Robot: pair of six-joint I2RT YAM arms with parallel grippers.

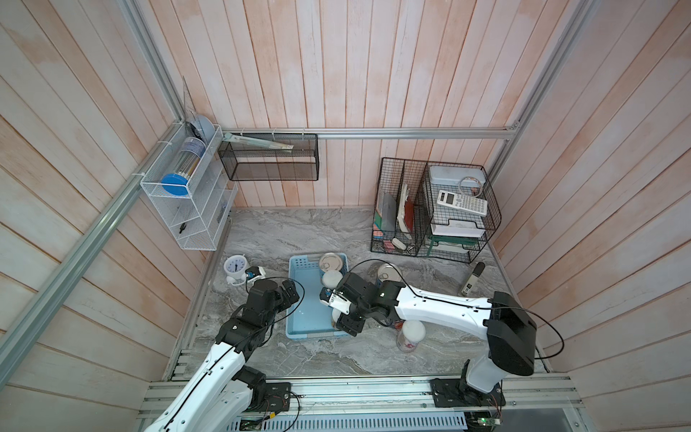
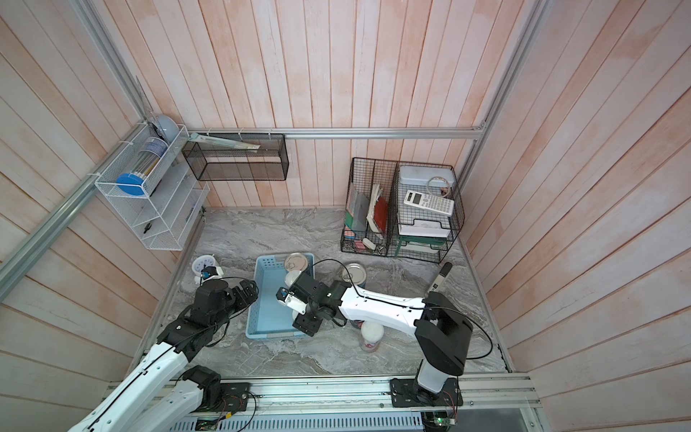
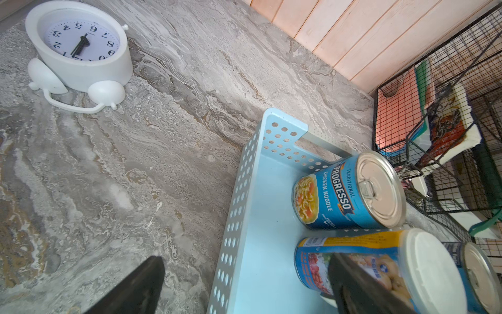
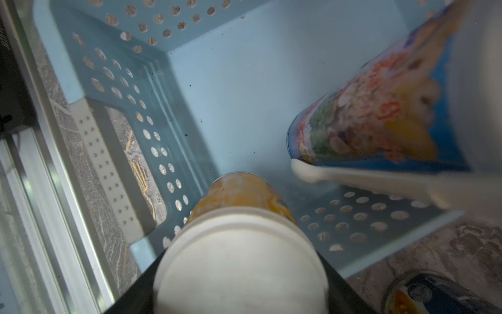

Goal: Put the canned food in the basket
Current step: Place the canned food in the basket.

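I am holding the slim white-lidded can (image 4: pixel 239 195) inside the perforated light-blue plastic basket (image 4: pixel 122 81), right end effector (image 4: pixel 239 288) clamped on it; likely releasing next.

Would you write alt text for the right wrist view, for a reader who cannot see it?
The right gripper holds a white-lidded can upright between its dark jaws, inside the blue basket near a corner. A second can with a colourful label stands beside it; a dark can sits outside on the marble table.
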